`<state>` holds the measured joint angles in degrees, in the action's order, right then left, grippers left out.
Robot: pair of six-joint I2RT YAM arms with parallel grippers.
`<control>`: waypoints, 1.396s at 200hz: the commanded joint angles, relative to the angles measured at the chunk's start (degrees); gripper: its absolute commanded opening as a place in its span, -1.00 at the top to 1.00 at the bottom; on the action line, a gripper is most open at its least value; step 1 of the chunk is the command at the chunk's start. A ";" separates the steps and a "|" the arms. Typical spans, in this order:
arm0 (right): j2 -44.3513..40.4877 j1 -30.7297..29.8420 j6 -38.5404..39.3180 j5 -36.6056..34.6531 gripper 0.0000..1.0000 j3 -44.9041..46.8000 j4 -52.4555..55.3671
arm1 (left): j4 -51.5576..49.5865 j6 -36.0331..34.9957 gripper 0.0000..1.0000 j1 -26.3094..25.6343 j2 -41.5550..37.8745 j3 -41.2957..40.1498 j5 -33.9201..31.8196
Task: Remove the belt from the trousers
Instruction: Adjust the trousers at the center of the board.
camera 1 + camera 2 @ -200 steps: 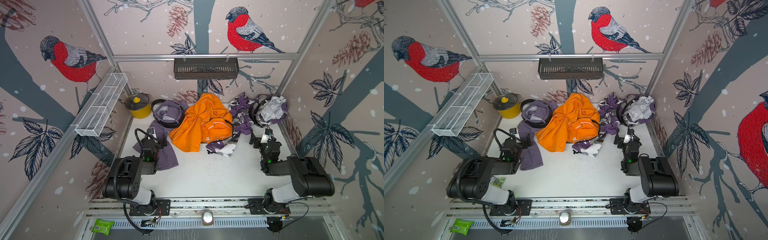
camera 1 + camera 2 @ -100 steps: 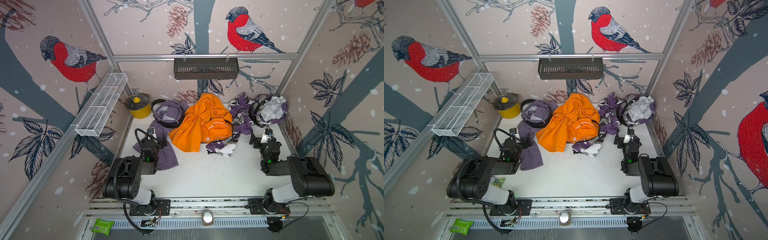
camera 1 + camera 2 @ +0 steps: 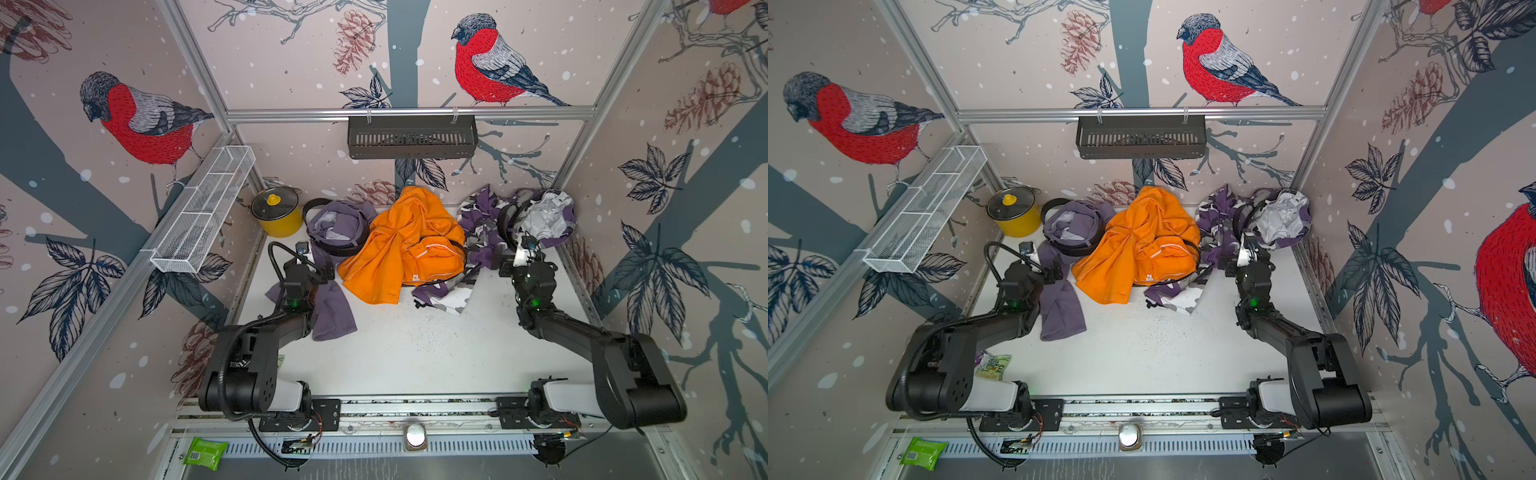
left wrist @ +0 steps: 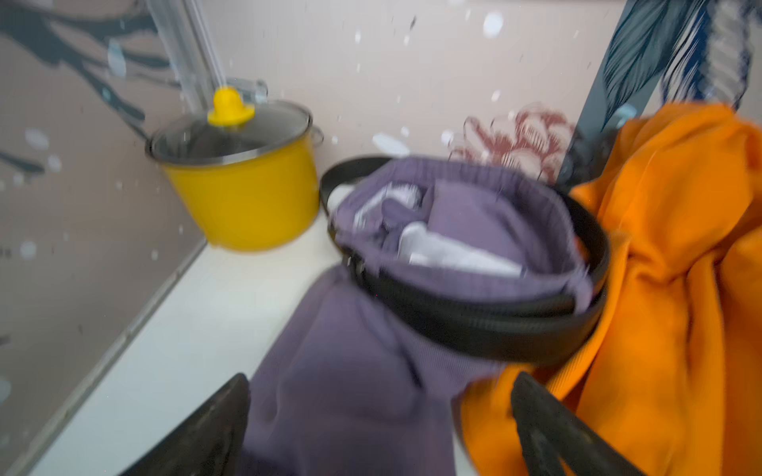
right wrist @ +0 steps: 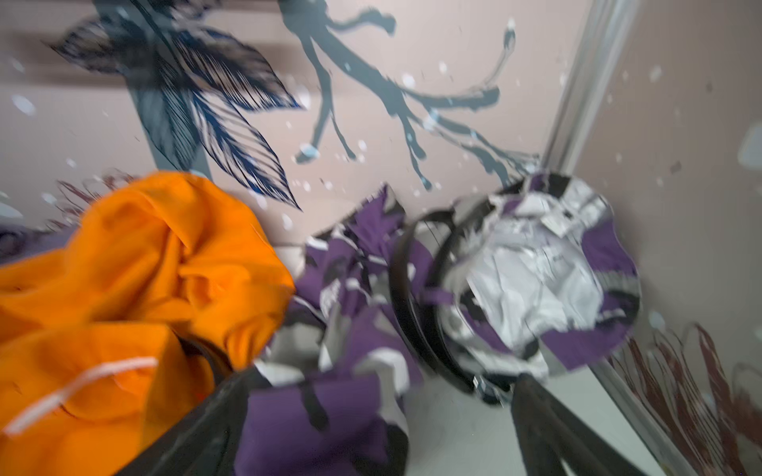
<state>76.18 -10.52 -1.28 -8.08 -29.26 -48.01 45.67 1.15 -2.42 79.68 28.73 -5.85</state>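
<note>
When set against the frames a second earlier: no garment had shifted in both top views, and both arms had shifted their posture.
Left pincer [image 4: 381, 377]: jaws remained spread wide, gripping nothing, poised over the leg of the lilac trousers [image 3: 332, 307], short of the waistband.
Black belt [image 4: 474, 325]: still looped round the lilac waistband at the far left of the bench [image 3: 415, 345], just beside the yellow pot [image 3: 278, 222].
Right pincer [image 5: 383, 377]: jaws likewise wide and empty, facing the camouflage trousers [image 3: 478, 232] at far right.
Dark belt [image 5: 402, 296]: still encircling that waistband.
Orange trousers [image 3: 399, 249]: heaped between the two pairs, unchanged.
Wrist views: blurred.
</note>
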 commanded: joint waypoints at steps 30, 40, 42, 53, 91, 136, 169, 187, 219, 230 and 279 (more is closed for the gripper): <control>18.69 -16.36 -2.76 -3.95 -0.99 -26.31 35.94 | -18.69 5.74 -0.94 -2.62 -3.70 8.46 2.62; 25.15 -19.48 -3.39 -2.15 -0.99 -33.47 41.06 | -20.62 6.78 -0.94 -3.02 -3.21 10.07 3.13; 26.60 -20.03 -3.45 -1.60 -0.99 -34.88 42.19 | -21.10 7.01 -0.94 -3.10 -3.06 10.39 3.23; 34.25 -22.41 -4.17 0.09 -0.99 -44.20 48.66 | -23.36 8.12 -0.94 -3.21 -2.02 12.26 3.73; 54.21 -22.62 -8.41 -1.44 -0.99 -67.33 69.27 | -29.74 10.77 -0.94 -3.30 1.35 17.69 3.76; 54.16 -10.77 -11.12 -3.55 -0.99 -60.24 76.05 | -35.98 9.27 -0.94 -3.60 6.75 26.20 6.90; 49.63 -1.87 -9.57 -5.99 -0.99 -54.62 75.10 | -39.57 6.31 -0.94 -5.80 12.61 32.56 9.75; 48.93 -0.32 -8.10 -5.90 -0.99 -54.82 74.85 | -40.85 4.95 -0.94 -7.55 15.93 35.42 10.56; 46.59 -2.03 -6.70 -3.33 -0.99 -57.19 75.06 | -44.27 2.59 -0.94 -10.95 22.67 42.31 8.49; 44.32 -2.99 -7.20 -1.53 -0.99 -57.85 75.15 | -45.16 2.59 -0.94 -11.29 25.23 44.71 7.55; 32.92 -6.35 -9.25 4.98 -0.99 -58.65 77.70 | -51.89 3.01 -0.94 -11.30 39.22 57.36 5.89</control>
<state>113.45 -16.45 -9.08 -5.52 -88.20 26.00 -0.36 5.10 -13.61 113.43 80.97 0.38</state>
